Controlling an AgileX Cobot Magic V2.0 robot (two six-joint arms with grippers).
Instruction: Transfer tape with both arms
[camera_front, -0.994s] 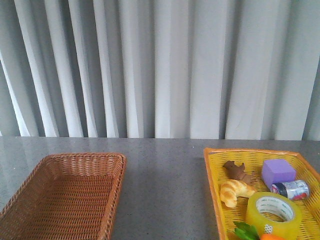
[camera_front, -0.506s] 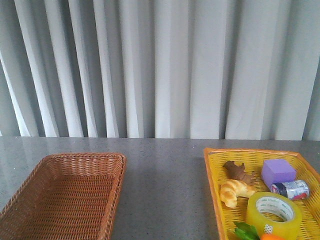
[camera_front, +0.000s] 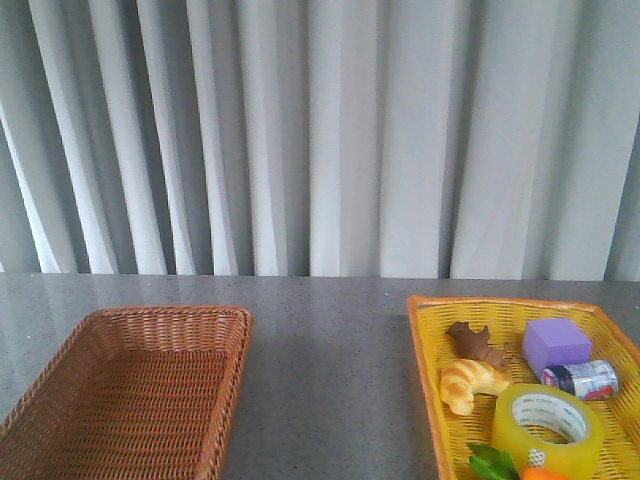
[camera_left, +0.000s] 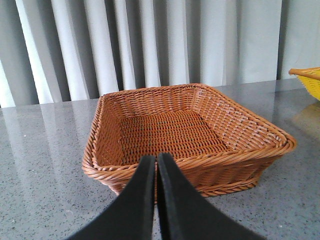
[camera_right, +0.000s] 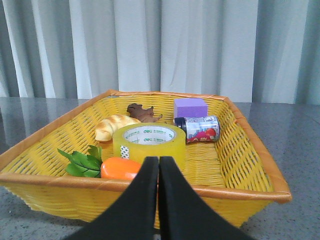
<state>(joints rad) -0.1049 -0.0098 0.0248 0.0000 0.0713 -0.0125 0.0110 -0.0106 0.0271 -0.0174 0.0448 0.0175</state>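
Tape (camera_right: 149, 141) isn't in either gripper yet; it lies flat, core up, in the yellow basket (camera_right: 240, 150), near the front rim.

Right gripper (camera_right: 159, 170): fingers pressed together, nothing between them, sitting just outside the basket's near wall and lined up roughly with the roll. Left gripper (camera_left: 156, 167): same, clamped on nothing, parked just in front of the brown wicker basket (camera_left: 190, 130). Neither arm shows in the front view.

Risks from here, as I read it:
- Right fingers have to open before descent. If they go in closed, they push the roll instead of straddling it.
- Roll is wide. A grasp across the outer diameter may exceed the opening; pinching one wall through the core looks safer, but the film is slick and can slip.
- Carrot (camera_right: 121, 167) touches or nearly touches the roll on the gripper side, with the green leaves (camera_right: 82, 162) beside it. A low approach over the rim likely clips the carrot or drags it along.
- Croissant (camera_right: 114, 125) and small can (camera_right: 197, 129) sit just behind the roll. Overshoot nudges them; the can lies on its side and will roll.
- Basket rim is raised; a shallow entry catches it and shifts the whole basket.
- Handover: a one-wall pinch leaves the roll hanging tilted, so the left gripper gets little clean surface. Release timed early drops it on the table (camera_front: 330, 350) between the baskets.
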